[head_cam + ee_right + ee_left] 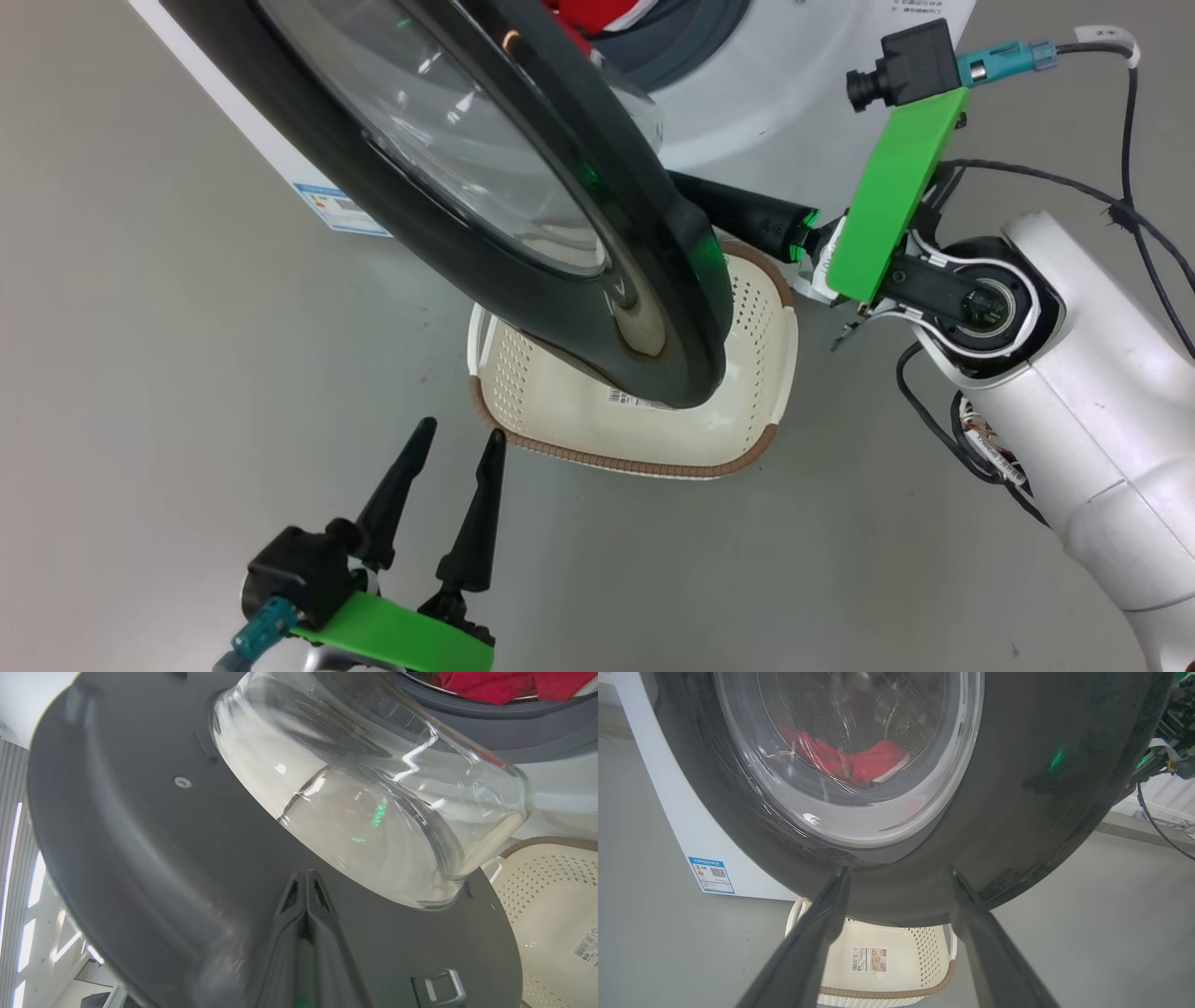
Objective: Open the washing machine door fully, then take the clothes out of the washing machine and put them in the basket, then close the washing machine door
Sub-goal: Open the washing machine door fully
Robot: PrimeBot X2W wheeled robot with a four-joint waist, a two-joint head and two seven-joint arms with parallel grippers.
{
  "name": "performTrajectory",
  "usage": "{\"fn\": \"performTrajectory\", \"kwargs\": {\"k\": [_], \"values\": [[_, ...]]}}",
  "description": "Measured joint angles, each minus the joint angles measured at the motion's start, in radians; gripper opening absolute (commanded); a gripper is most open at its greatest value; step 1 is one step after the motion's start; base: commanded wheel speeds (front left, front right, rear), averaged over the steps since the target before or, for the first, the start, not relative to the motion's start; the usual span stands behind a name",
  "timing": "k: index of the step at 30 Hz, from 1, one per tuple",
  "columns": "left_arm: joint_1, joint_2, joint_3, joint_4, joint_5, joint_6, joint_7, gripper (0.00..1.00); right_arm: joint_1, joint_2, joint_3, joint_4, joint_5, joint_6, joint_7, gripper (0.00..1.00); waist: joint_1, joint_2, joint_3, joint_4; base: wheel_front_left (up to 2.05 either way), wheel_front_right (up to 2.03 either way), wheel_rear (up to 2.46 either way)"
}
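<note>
The washing machine door (411, 224), black-rimmed with a clear glass bowl, stands partly open over the basket (747, 448). My right gripper (307, 875) is shut with nothing in it, and its tips rest at the door's dark inner face (140, 858) just below the glass bowl. In the head view its fingers (747, 217) reach in behind the door rim. My left gripper (459, 431) is open on the outer side of the door, low and apart from the rim (1041, 788). Red clothes (859, 763) lie in the drum of the washing machine (794, 84).
The cream basket (887, 994) stands on the grey floor right under the door's lower edge, against the machine's front. A blue label (711, 875) marks the machine's lower side. My right forearm (1074, 392) and its cables reach in from the right.
</note>
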Motion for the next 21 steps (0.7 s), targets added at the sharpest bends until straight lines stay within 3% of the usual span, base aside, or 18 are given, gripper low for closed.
{"fn": "performTrajectory", "kwargs": {"k": [1,3,4,7,8,21], "values": [[0.000,0.000,0.001,0.000,0.000,0.000,0.000,1.00,0.000,0.000,-0.001,0.000,-0.009,0.000,-0.009,0.02,0.0000,0.0000,-0.001,0.000,0.00,0.00,0.00],[0.000,0.000,0.002,0.000,0.001,0.000,0.000,1.00,0.000,-0.003,-0.001,0.005,-0.033,0.000,-0.026,0.16,0.0000,0.0000,-0.005,-0.002,0.00,0.00,0.00],[0.000,0.000,0.002,0.000,0.001,0.000,0.000,1.00,0.000,-0.004,-0.001,0.007,-0.044,0.000,-0.036,0.39,0.0000,0.0000,-0.008,-0.003,0.00,0.00,0.00],[0.002,0.000,0.001,0.000,0.002,0.000,0.000,1.00,0.014,-0.005,-0.007,0.016,-0.049,0.000,-0.067,0.53,0.0000,0.0000,-0.018,-0.007,0.00,0.00,0.00],[0.003,0.000,0.001,0.000,0.003,0.000,0.000,1.00,0.026,-0.007,-0.010,0.018,-0.049,0.000,-0.078,1.00,0.0000,0.0000,-0.022,-0.009,0.00,0.00,0.00],[0.030,0.001,0.069,0.004,0.049,0.000,0.000,1.00,0.152,-0.035,-0.018,0.021,-0.054,0.000,-0.170,1.00,0.0000,0.0000,-0.052,-0.082,0.00,0.00,0.00]]}}
